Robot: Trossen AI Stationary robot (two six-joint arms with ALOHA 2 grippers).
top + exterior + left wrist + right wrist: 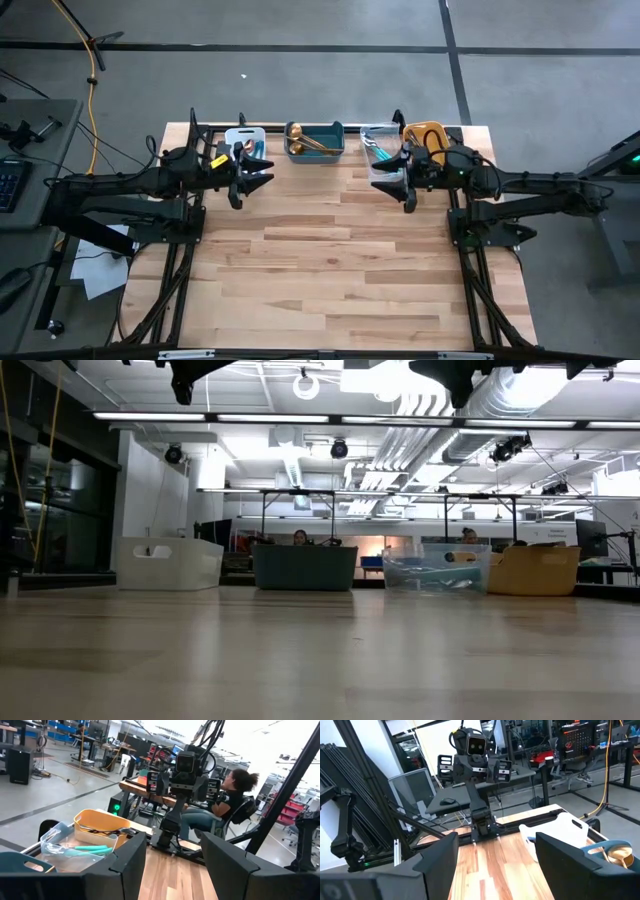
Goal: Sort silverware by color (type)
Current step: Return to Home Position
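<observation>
Over the far end of the table (330,270), see both arms folded back and facing each other, just in front of the row of bins. Read the left gripper (262,173) as partly open with nothing between its fingers (125,865), and the right gripper (382,178) as somewhat wider and empty. Find the silverware all binned: gold spoons (305,140) in the teal bin (338,140), teal-handled pieces (87,849) in the clear bin (365,130), dark pieces (102,827) in the orange bin (425,126), more in the white bin (232,133), too small to tell apart. Judge the sorting done, with no utensil on the bare wood. For homing, keep each gripper above the bin rims and draw each arm toward its own base, slowly, jaws left apart. Mind the bin walls well below both grippers and the opposite arm straight ahead; avoid any inward swing. Note a seated person (235,790) beyond the table, well apart from the arms.
</observation>
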